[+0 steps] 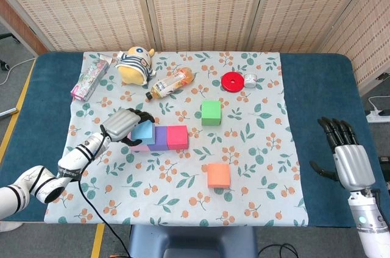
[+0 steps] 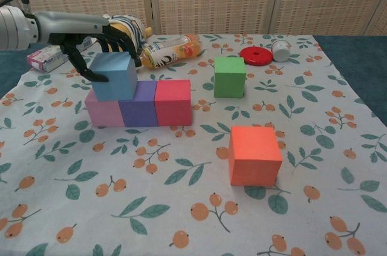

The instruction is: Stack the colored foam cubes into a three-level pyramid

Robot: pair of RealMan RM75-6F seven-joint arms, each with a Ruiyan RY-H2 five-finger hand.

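Now the 2nd level begins: the left hand (image 2: 100, 41) sets the blue cube (image 2: 115, 75) on the base row.

The base looks done, with the pink cube (image 2: 104, 112), purple cube (image 2: 138, 111) and magenta cube (image 2: 173, 102) touching in a line whose long axis runs left-right across the table (image 1: 317, 87). The blue cube sits squarely on top, straddling the pink-purple seam and not tilted; the left hand's thumb is on its near side and the fingers on its far side, apparently gripping it. By my judgement 4 of 6 cubes are placed. The green cube (image 2: 230, 76) lies right of the row and a little farther back, the orange cube (image 2: 254, 155) right of the row and nearer the camera, both loose. The right hand (image 1: 346, 151) hovers well right of the row, fingers straight and slightly apart, holding nothing.
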